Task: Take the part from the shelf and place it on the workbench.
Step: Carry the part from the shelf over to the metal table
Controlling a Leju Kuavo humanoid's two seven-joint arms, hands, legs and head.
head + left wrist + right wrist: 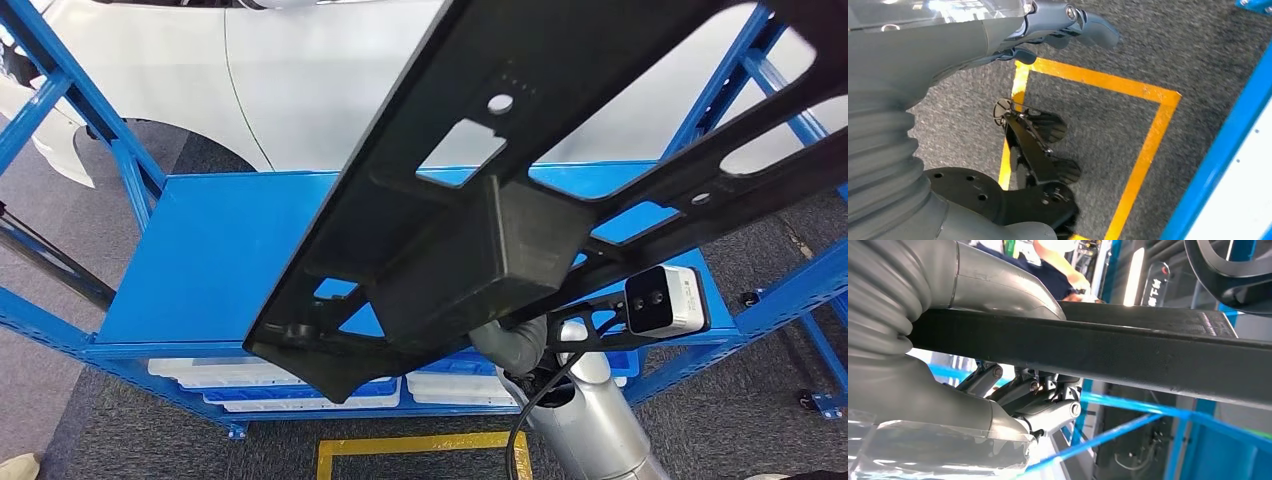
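A large black plastic part with cut-out openings and a boxy block hangs tilted close before me in the head view, above the blue shelf. My right hand grips its lower edge from beneath. In the right wrist view the part's black bar runs between the grey thumb and the darker fingers, which clamp it. My left hand hangs over the floor, holding nothing, its fingers loosely apart.
The shelf's top board is bare blue; white bins sit on the level below. Blue uprights frame it, and a white car stands behind. Yellow floor tape marks a square on the grey carpet. A person stands beyond the part.
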